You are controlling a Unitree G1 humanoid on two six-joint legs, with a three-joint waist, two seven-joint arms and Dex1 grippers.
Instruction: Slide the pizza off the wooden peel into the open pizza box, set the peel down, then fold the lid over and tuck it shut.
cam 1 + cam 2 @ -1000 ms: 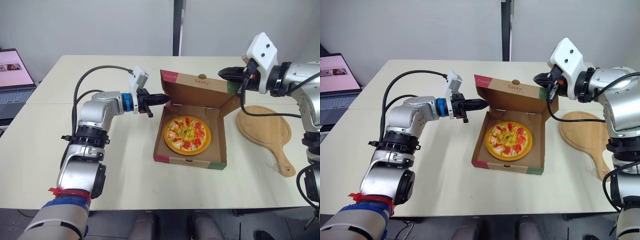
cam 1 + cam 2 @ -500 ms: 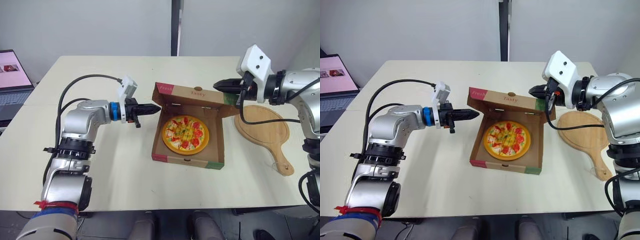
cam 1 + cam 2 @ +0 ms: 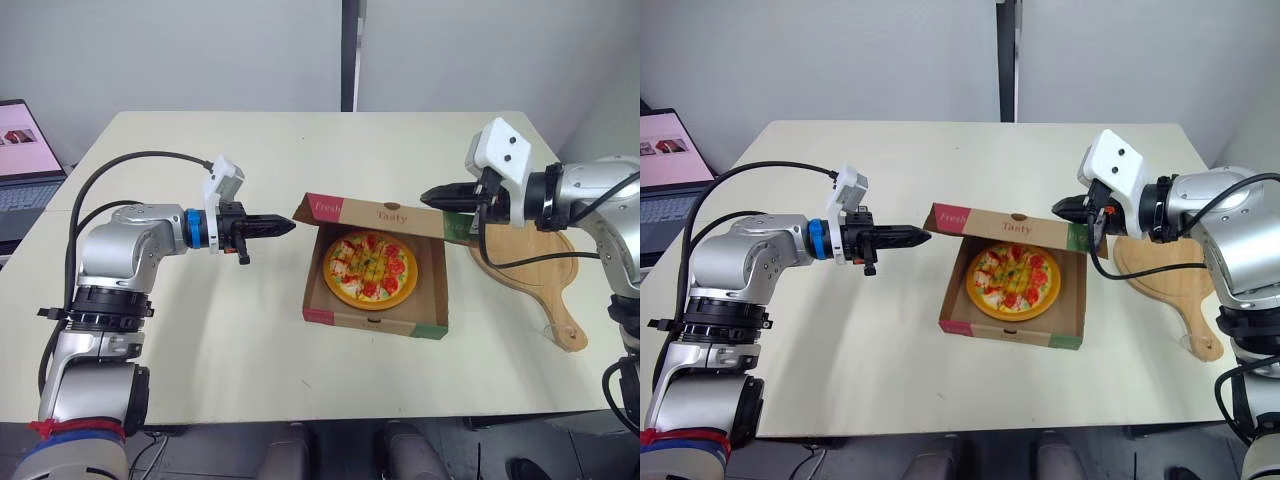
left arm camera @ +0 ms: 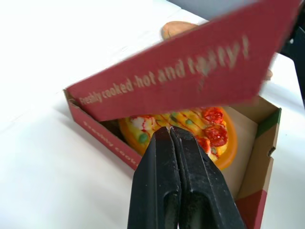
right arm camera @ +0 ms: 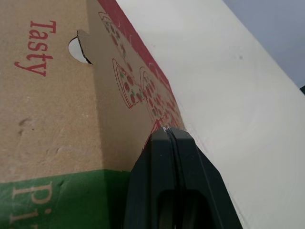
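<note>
Head views: pizza (image 3: 371, 269) sits flat in the box (image 3: 375, 320), mid-table (image 3: 250, 340). The peel (image 3: 532, 268), pale wood, round w/ a short handle, lies flat on the table just R of the box, partly behind the right arm. Lid (image 3: 385, 213) is half folded, slanting fwd over the back of the pizza. Left gripper (image 3: 282, 227) has its fingers pressed together w/ nothing btwn them, tip just beside the lid's L corner; can't tell if it touches. Right gripper (image 3: 428, 196) is likewise clenched and empty, tip at the lid's R back edge. Laptop (image 3: 20, 160) is well apart, far L.

Left wrist view: left gripper (image 4: 170, 130) is closed to a thin seam, aimed under the red printed lid (image 4: 190, 67). Pizza (image 4: 209, 131) is glossy, round, w/ an orange rim.

Right wrist view: right gripper (image 5: 167, 130) is clamped on nothing, tip over the lid's matt brown cardboard (image 5: 57, 95), near a rounded vent hole (image 5: 78, 47).

Risks, my judgement: the lid is only nudged, not gripped, so a smooth tip could skid off the cardboard & the lid spring back up. An uneven push L vs R would skew it; its sides may then catch on the box walls or dip onto the topping. Box looks light, table smooth: it prob. slides if pushed sideways. The thin front edge may buckle instead of tucking.
</note>
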